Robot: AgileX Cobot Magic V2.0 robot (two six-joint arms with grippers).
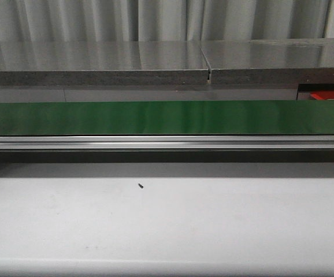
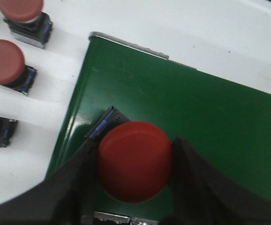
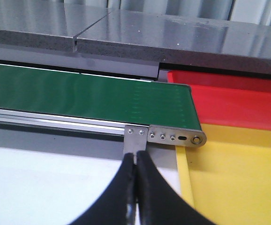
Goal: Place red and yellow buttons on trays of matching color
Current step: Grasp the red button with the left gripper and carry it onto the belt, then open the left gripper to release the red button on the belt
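Note:
In the left wrist view my left gripper (image 2: pixel 134 161) is shut on a red button (image 2: pixel 134 159) with a black and blue base, held over the end of the green conveyor belt (image 2: pixel 196 117). Three more red buttons (image 2: pixel 3 61) stand on the white table beside the belt. In the right wrist view my right gripper (image 3: pixel 136 161) is shut and empty over the white table, near the belt's other end (image 3: pixel 102 98). Past that end lie the red tray (image 3: pixel 229 101) and the yellow tray (image 3: pixel 238 178). Part of a yellow button is in view at the top left edge of the left wrist view. Neither gripper shows in the front view.
The front view shows the green belt (image 1: pixel 167 117) running across on a silver rail (image 1: pixel 167 142), a grey shelf (image 1: pixel 155 60) behind it, and a corner of the red tray (image 1: pixel 329 94) at the right. A small dark speck (image 1: pixel 140 185) lies on the white table.

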